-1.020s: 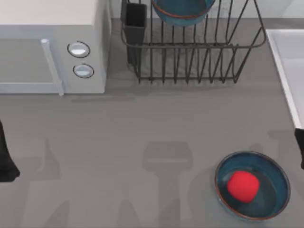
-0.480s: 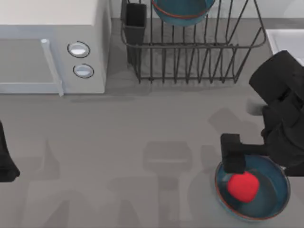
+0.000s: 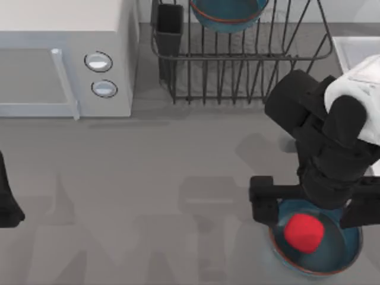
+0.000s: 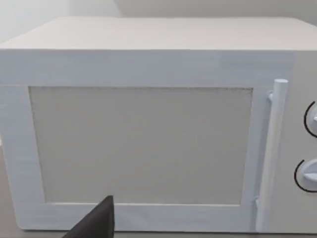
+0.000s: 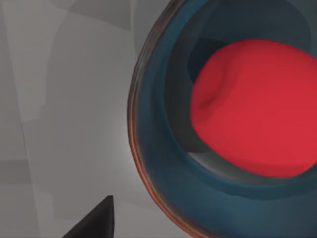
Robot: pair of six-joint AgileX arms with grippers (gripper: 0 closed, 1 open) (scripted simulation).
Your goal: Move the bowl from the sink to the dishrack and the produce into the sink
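Note:
The red produce (image 3: 304, 231) lies in a shallow blue dish (image 3: 284, 254) near the table's front right. My right gripper (image 3: 309, 211) hangs open just above it, one finger past the dish's left rim and the other at its right rim. In the right wrist view the produce (image 5: 252, 106) sits close by inside the dish (image 5: 148, 148). The teal bowl (image 3: 228, 15) rests in the dishrack (image 3: 237, 65) at the back. The sink (image 3: 350, 50) shows as a white rim at the right edge, partly hidden by the right arm. My left arm (image 3: 6, 199) is parked at the left edge.
A white microwave (image 3: 65, 59) with two dials fills the back left, and its door (image 4: 143, 144) faces the left wrist camera. A black utensil cup (image 3: 169, 27) stands at the rack's left corner. Bare grey tabletop (image 3: 148, 178) spreads across the middle.
My right arm has come in from the right edge and spread its fingers over the blue dish, shifting left since half a second ago. The produce, the bowl and my left arm have not moved.

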